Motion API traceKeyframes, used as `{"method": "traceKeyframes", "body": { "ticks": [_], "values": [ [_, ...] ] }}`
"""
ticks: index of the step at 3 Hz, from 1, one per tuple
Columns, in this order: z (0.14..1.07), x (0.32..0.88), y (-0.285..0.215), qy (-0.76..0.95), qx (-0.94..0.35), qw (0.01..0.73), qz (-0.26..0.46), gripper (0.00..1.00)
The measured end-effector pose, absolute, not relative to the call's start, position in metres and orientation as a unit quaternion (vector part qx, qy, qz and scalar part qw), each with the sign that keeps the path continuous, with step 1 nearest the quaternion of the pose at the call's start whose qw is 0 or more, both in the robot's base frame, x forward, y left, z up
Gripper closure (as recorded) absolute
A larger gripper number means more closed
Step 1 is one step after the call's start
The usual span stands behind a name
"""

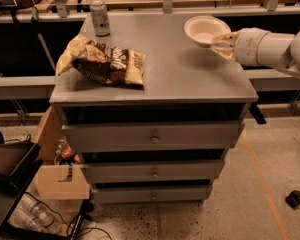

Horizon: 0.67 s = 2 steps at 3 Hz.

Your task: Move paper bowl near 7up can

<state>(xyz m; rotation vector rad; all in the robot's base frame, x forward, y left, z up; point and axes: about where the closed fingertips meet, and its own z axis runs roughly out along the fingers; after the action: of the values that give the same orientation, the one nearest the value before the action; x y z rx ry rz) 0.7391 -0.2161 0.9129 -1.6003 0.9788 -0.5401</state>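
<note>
While the can (100,18) is waiting at the far left corner, the end effector (221,42) is pinching the bowl (204,29) at the right edge.

Dim warm light (slight blur); lit hand (221,43) grips paper bowl (203,28).

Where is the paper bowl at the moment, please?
In the camera view, the paper bowl is at the far right of the cabinet top, beside the gripper; the 7up can stands at far left.

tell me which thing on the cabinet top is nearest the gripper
The bowl, at the gripper on the far right; the can and bag sit on the left.
</note>
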Motion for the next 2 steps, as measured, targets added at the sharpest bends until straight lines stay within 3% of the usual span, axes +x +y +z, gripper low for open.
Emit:
{"method": "traceKeyframes", "body": {
  "ticks": [2],
  "values": [
    [0.832,0.815,-0.141,0.385,-0.751,0.527,-0.102,1.0]
  ]
}}
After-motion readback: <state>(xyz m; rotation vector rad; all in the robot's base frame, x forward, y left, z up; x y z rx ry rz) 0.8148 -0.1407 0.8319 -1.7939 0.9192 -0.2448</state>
